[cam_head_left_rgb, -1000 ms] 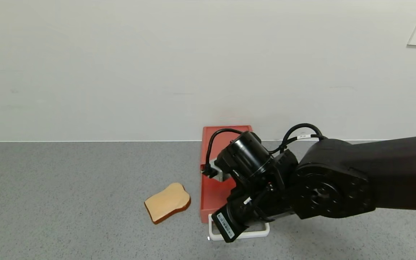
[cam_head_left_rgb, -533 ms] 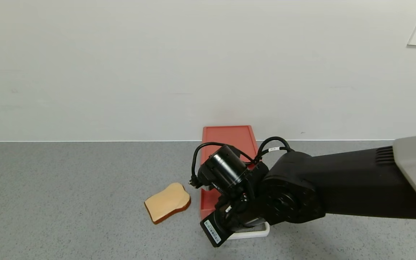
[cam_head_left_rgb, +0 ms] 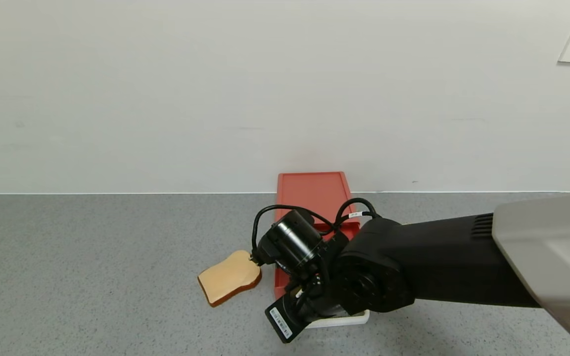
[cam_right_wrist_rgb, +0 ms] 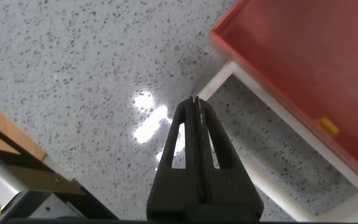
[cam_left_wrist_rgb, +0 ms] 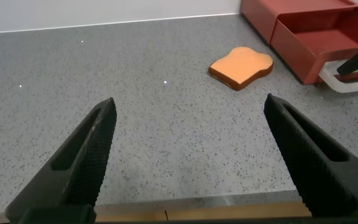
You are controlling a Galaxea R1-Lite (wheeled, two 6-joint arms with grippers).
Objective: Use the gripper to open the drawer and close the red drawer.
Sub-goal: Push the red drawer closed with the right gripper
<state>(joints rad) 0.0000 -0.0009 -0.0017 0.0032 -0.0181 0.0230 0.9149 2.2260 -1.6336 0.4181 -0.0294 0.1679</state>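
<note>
The flat red box (cam_head_left_rgb: 313, 190) lies against the wall, and its drawer (cam_head_left_rgb: 285, 277) is slid out toward me. The white loop handle (cam_head_left_rgb: 344, 320) is at the drawer's front. My right gripper (cam_head_left_rgb: 283, 324) is shut and empty. In the right wrist view its closed tips (cam_right_wrist_rgb: 193, 102) sit at the left corner of the handle (cam_right_wrist_rgb: 229, 74), just above the table. My left gripper (cam_left_wrist_rgb: 190, 102) is open and empty, well above the table near its front edge, well left of the drawer (cam_left_wrist_rgb: 319, 37).
A bread slice (cam_head_left_rgb: 229, 277) lies on the grey table just left of the drawer, close to the right wrist; it also shows in the left wrist view (cam_left_wrist_rgb: 241, 66). The white wall runs behind the box. The table's wooden front edge (cam_left_wrist_rgb: 229, 210) is near the left gripper.
My right arm has swung left and toward the front, taking the shut gripper from the handle's middle to its left corner. The drawer and the bread have not visibly moved.
</note>
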